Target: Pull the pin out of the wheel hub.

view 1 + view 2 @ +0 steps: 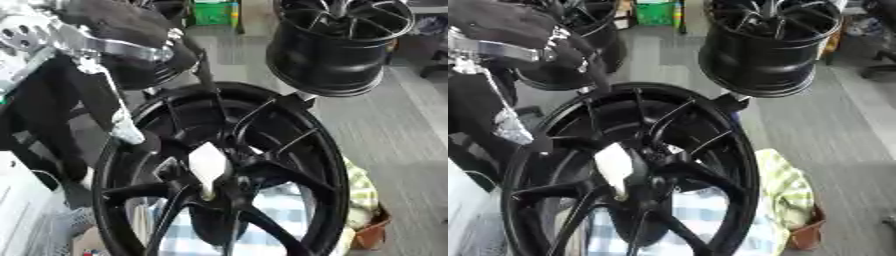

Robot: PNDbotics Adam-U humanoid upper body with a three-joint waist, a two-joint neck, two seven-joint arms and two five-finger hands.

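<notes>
My left hand [131,30] hangs above the near wheel's far rim, its fingers too unclear to tell; the white pin [210,165] sits untouched at centre; next I reach down.

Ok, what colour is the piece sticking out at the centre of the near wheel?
White, against the black wheel hub; the pin shows best in the left eye view.
</notes>
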